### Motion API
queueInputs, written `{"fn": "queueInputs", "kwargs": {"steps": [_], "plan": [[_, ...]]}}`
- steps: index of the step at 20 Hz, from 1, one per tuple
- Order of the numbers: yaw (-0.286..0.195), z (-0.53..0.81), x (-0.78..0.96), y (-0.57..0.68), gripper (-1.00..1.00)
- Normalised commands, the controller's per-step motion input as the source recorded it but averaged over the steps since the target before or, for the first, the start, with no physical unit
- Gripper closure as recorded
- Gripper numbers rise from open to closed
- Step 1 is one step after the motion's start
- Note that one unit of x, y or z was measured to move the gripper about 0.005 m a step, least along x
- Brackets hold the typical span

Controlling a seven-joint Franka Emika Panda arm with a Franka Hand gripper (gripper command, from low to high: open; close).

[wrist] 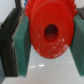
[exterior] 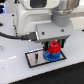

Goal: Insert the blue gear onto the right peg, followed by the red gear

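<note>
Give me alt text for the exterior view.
A robot gripper holds the red gear just above the blue gear, which sits on a black-bordered white plate on a white table.

The right peg is hidden (under the gears (exterior: 52, 51)).

The red gear (exterior: 54, 47) is bright red w/ a round hole in the middle. It sits right above the blue gear (exterior: 50, 56), not yet touching it. The blue gear is a flat toothed disc at the right end of the plate. Right peg is hidden.
</note>
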Motion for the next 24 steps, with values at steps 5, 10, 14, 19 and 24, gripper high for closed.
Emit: {"fn": "queueInputs", "kwargs": {"steps": [5,10,14,19,24], "plan": [[0.000,-0.02,0.06,-0.02,1.00],[0.000,-0.19,0.16,-0.09,1.00],[0.000,-0.30,0.15,-0.09,1.00],[0.000,-0.23,0.13,-0.08,1.00],[0.000,0.02,0.04,-0.01,-1.00]]}}
